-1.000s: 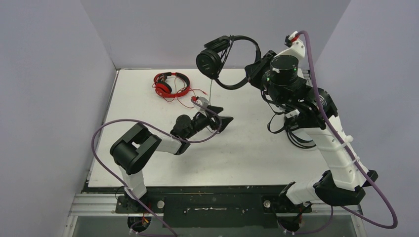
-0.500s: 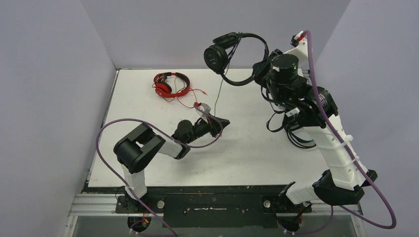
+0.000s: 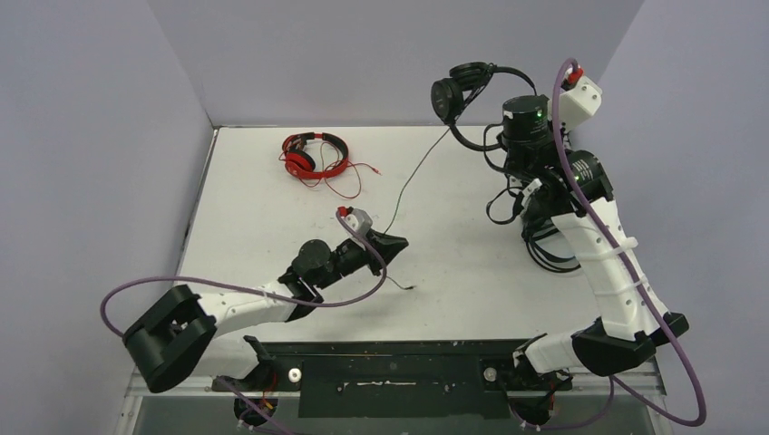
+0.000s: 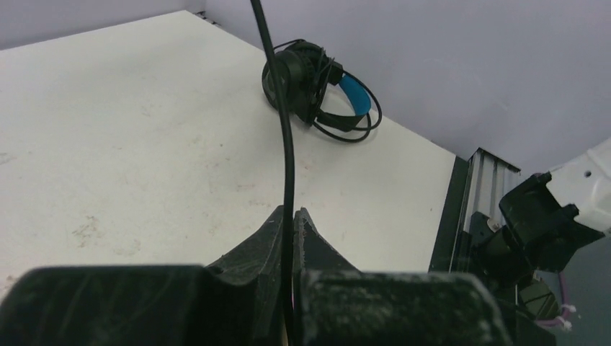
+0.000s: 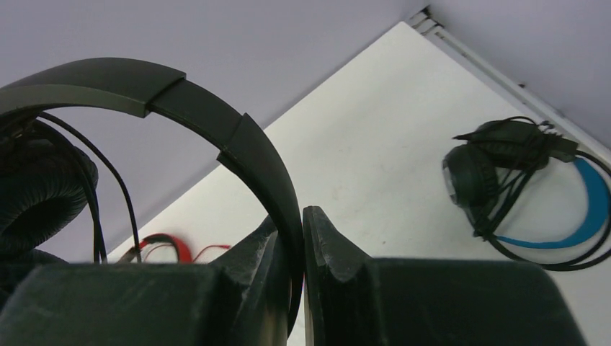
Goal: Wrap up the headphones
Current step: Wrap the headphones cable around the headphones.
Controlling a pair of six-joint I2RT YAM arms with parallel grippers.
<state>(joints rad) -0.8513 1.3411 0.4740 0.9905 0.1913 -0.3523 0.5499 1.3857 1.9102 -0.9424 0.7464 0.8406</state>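
Black cable [image 4: 287, 137] is sitting pinched in the left gripper [image 4: 291, 213], its jaws pressed together, and stretching up-right to the all-black headphones [image 3: 458, 86]. The right gripper [image 5: 302, 216] is clamping them aloft by the headband [image 5: 259, 158]. Winding the cable round them is calling for steady, gentle tension; slack seems slight.

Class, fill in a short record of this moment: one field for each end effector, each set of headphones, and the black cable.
black headphones: held in the air above the far right of the table
black cable: stretched from the black headphones down to the left end effector
left end effector: shut on the black cable
right end effector: shut on the black headphones' headband
red headphones: lying on the table, far left, cord loose
blue-band headphones: lying on the table, cable apparently bundled around them
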